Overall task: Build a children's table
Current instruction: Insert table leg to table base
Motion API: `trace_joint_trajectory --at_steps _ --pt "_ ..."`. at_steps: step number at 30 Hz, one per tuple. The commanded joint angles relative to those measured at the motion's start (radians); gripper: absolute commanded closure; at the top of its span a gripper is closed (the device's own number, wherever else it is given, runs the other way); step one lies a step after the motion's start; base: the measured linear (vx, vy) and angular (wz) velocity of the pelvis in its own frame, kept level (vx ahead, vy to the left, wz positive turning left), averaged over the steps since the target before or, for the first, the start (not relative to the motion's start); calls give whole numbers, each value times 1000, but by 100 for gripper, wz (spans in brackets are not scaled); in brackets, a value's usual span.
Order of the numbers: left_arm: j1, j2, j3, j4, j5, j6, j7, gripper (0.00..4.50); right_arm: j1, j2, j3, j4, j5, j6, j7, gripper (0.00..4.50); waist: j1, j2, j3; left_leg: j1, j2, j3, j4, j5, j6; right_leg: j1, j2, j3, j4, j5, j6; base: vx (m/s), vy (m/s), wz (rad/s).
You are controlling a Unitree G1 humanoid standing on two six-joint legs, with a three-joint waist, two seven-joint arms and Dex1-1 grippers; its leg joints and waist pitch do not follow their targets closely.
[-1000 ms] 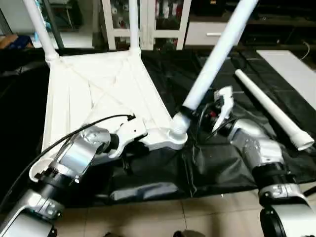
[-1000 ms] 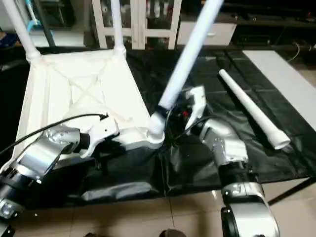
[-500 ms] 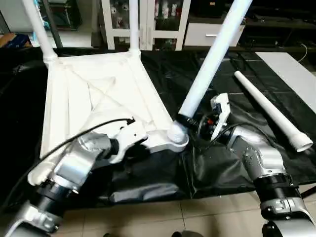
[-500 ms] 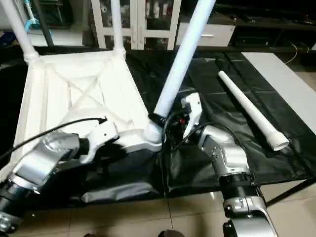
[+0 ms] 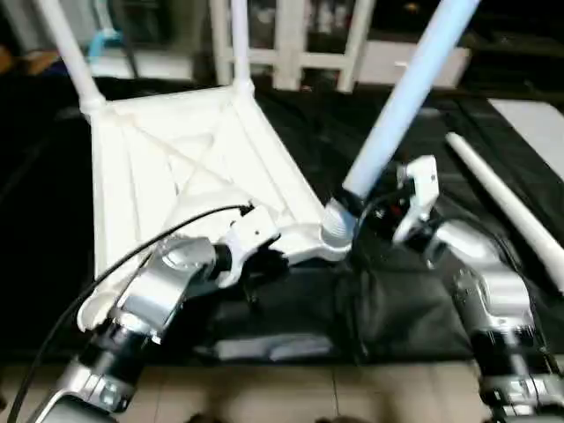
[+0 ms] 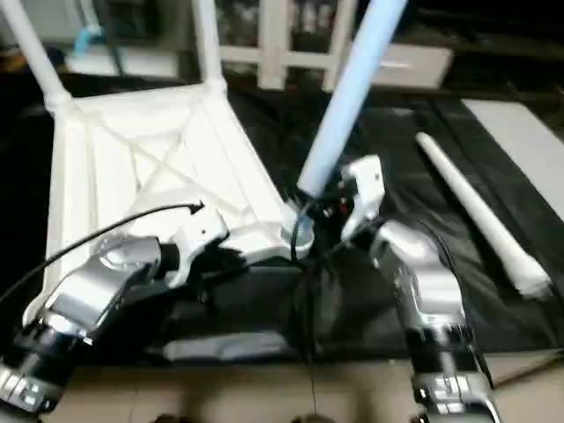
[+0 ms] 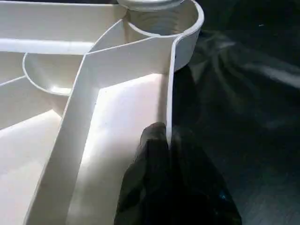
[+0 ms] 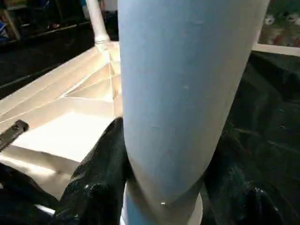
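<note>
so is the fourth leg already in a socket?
No, the loose leg lies flat on the black sheet, away from the tabletop to the right.

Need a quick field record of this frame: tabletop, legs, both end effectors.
tabletop: upside down on black sheet, ribbed underside up
legs fitted: two upright at far corners
leg in work: tilted leg, base at near-right corner socket
loose leg: lying on sheet at right
left end effector: shut on tabletop's edge wall near that socket
right end effector: fingers either side of tilted leg's base
</note>
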Motion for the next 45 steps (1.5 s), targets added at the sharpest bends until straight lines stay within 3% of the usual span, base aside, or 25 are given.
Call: trace_joint_trajectory --at_steps 1,2,4,5,6,7,8,9,10,11,12,13,14,15,16,18,19,21,23,25,29,30,32,37,45 --pt "-17 1 43 -1 -18 -23 16 450 8 -5 -2 -56 1 2 -7 266 6 0 -68 -3 -18 12 -78 -430 133 107 -12 25 -95 -646 -176 129 28 62" --pt "-17 2 43 -1 -18 -20 15 450 15 -4 -3 -65 -2 4 -8 266 -2 3 -70 6 -22 8 -84 -411 153 111 1 23 -93 -596 -188 153 32 62" --pt "-15 7 42 -7 -20 -17 9 450 19 -4 -3 -70 -5 3 -6 266 -18 14 -76 58 -28 -22 -97 -332 246 107 43 23 -72 -446 -212 210 25 62" --pt "-12 10 42 -11 -21 -16 10 450 20 -3 -5 -71 -1 2 -5 266 -63 20 -85 164 -21 -117 -99 -212 462 41 100 34 3 -321 -187 254 -2 66" --pt "-7 11 43 -16 -26 -10 5 450 20 0 -9 -72 5 -1 -3 266 -82 19 -93 217 -8 -164 -92 -166 550 -5 108 47 47 -300 -150 248 -44 52" --pt "0 18 34 -22 -21 -19 -1 450 15 7 -26 -69 32 24 -4 266 -109 10 -109 290 95 -187 -73 23 615 -109 72 110 137 -229 -95 248 -44 52" --pt "4 24 27 -25 -19 -26 -6 450 12 11 -37 -66 53 43 -5 266 -106 1 -110 281 111 -197 -73 177 658 -136 55 134 161 -194 -57 210 -85 11" --pt "7 25 23 -24 -19 -29 -10 450 11 10 -38 -66 55 42 -3 266 -100 -22 -113 263 116 -185 -58 464 663 -186 8 202 167 -70 -1 6 -136 -14" --pt "12 29 14 -21 -18 -40 -19 450 10 6 -37 -65 55 36 1 266 -98 -37 -121 252 96 -172 -39 584 609 -195 -17 243 142 36 -6 6 -136 -14" --pt "14 30 11 -20 -23 -42 -28 450 14 0 -33 -70 51 26 9 266 -64 -101 -134 104 -67 -80 48 517 384 -91 -66 327 61 461 21 -130 -124 19" --pt "15 28 11 -19 -32 -38 -38 450 18 -5 -31 -75 53 24 16 266 -5 -116 -142 -1 -137 -22 102 176 255 3 -46 354 53 867 86 24 -82 26" --pt "14 35 3 -15 -30 -53 -53 450 20 -8 -34 -79 58 27 19 266 -12 -105 -145 -11 -117 -10 56 156 148 20 -37 283 105 1332 22 24 -82 26" --pt "14 37 1 -14 -29 -56 -58 450 20 -8 -35 -81 59 28 20 266 18 -82 -142 -6 -108 -2 26 160 95 20 -5 249 115 1441 -18 62 -91 0" --pt "14 40 -2 -13 -28 -60 -64 450 21 -9 -36 -84 59 30 20 266 21 -63 -132 -5 -93 -3 9 169 88 15 0 244 110 1370 -50 -10 -94 2" --pt "18 44 0 -14 -39 -56 -80 450 22 -12 -37 -87 59 32 23 266 26 -32 -121 10 -45 -5 -12 186 86 8 12 232 97 1131 -106 -10 -94 2" --pt "20 54 -7 -21 -49 -45 -101 450 21 -16 -39 -86 59 32 28 266 24 -29 -115 35 0 -8 -22 161 113 -9 19 222 83 846 -170 2 -34 4" --pt "22 60 -13 -24 -51 -48 -113 450 20 -18 -40 -86 61 34 30 266 31 -27 -107 62 41 1 -38 98 144 -26 13 219 61 439 -314 0 0 0" --pt "27 67 -18 -30 -58 -51 -130 450 18 -24 -41 -87 65 38 32 266 40 -28 -96 68 48 26 -48 -15 142 -34 6 222 40 171 -385 -27 17 5" --pt "31 74 -25 -33 -57 -67 -151 450 17 -32 -40 -92 75 48 41 266 50 -34 -82 72 47 50 -55 -161 89 -40 4 224 23 -38 -381 -56 36 8" --pt "32 75 -31 -33 -59 -72 -167 450 15 -44 -37 -100 82 62 60 266 55 -43 -78 78 44 61 -60 -277 13 -48 3 227 6 -258 -317 -64 42 1" --pt "32 76 -45 -43 -75 -81 -206 450 23 -68 -32 -119 122 133 113 266 58 -44 -82 69 43 64 -63 -220 12 -53 1 230 10 -216 -285 -14 9 1" --pt "34 79 -51 -49 -76 -83 -221 450 34 -85 -23 -132 142 166 149 266 59 -53 -84 66 42 66 -61 -202 25 -50 0 231 9 -191 -285 0 0 0" --pt "38 83 -62 -57 -87 -84 -242 450 55 -116 -13 -157 198 234 219 266 67 -56 -86 64 42 68 -58 -169 47 -49 -3 233 12 -162 -284 0 0 0" --pt "35 87 -75 -48 -74 -99 -254 450 80 -165 9 -191 222 273 277 266 85 -58 -91 59 43 73 -53 -88 80 -50 -3 230 21 -80 -298 0 0 0" --pt "48 92 -83 -67 -83 -131 -283 450 140 -217 -23 -269 242 313 285 266 101 -56 -88 62 44 74 -57 -114 62 -53 -1 230 14 -134 -284 0 0 0"
